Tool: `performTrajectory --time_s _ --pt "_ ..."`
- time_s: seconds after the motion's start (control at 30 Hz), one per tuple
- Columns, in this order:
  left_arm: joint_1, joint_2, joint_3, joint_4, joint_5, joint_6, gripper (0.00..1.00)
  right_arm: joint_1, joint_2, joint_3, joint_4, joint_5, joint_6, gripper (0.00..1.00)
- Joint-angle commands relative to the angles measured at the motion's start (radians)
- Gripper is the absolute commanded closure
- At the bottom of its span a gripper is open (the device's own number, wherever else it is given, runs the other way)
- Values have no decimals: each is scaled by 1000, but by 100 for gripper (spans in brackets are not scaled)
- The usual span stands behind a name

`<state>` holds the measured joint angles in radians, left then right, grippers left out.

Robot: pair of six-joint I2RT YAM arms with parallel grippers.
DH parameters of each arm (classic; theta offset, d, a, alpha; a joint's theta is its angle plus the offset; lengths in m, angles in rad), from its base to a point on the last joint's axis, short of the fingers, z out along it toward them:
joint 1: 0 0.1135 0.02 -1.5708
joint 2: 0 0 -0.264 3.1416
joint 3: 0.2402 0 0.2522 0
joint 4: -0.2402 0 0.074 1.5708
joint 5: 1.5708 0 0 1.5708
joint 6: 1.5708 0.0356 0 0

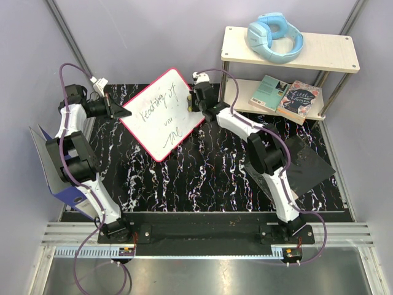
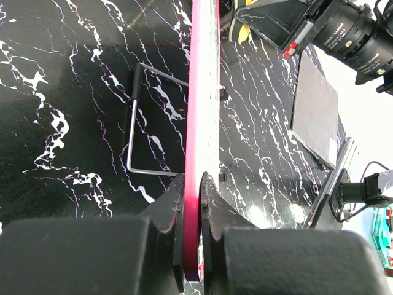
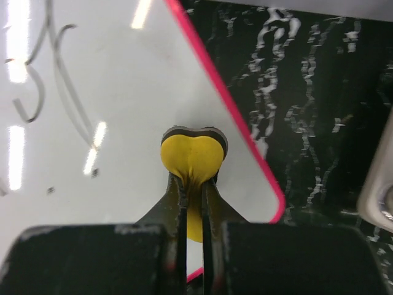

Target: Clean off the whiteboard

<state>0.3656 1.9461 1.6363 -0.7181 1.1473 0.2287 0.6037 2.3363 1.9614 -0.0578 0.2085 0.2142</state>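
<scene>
The whiteboard [image 1: 161,115], white with a red-pink rim and dark handwriting, stands tilted at the back of the table. My left gripper [image 1: 118,111] is shut on its left edge. In the left wrist view the rim [image 2: 202,110] runs edge-on between the jaws of the left gripper [image 2: 195,209]. My right gripper [image 1: 198,102] is at the board's right side, shut on a yellow eraser [image 3: 191,153]. The eraser's dark felt face rests against the white surface [image 3: 104,141] near a rounded corner. Pen strokes [image 3: 58,74] lie to its left.
A two-level shelf [image 1: 331,58] at the back right carries blue headphones [image 1: 276,37] and two books [image 1: 285,97]. A black flat pad [image 1: 310,166] lies at the right, a blue-grey folder [image 1: 52,172] at the left. A wire stand [image 2: 138,123] sits behind the board.
</scene>
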Motion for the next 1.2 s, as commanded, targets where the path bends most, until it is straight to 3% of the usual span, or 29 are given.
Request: performTrajectory --time_s 0.0,0.37,0.53,0.73,0.97,1.17 --pt "-4 -1 23 69 -256 201 100 59 3 42 -28 -202 8 100" --pt "-4 4 30 68 -232 178 100 247 27 24 -45 -212 -59 100" --pt "-4 2 23 68 -231 176 100 275 61 65 -53 -62 -52 100" --pt "-4 -3 25 65 -244 187 100 202 66 71 -31 114 -10 100" --pt "-4 1 34 62 -248 184 100 12 96 88 -27 16 169 100" --pt "-4 -9 37 42 -261 207 100 -45 194 289 -148 -27 140 100"
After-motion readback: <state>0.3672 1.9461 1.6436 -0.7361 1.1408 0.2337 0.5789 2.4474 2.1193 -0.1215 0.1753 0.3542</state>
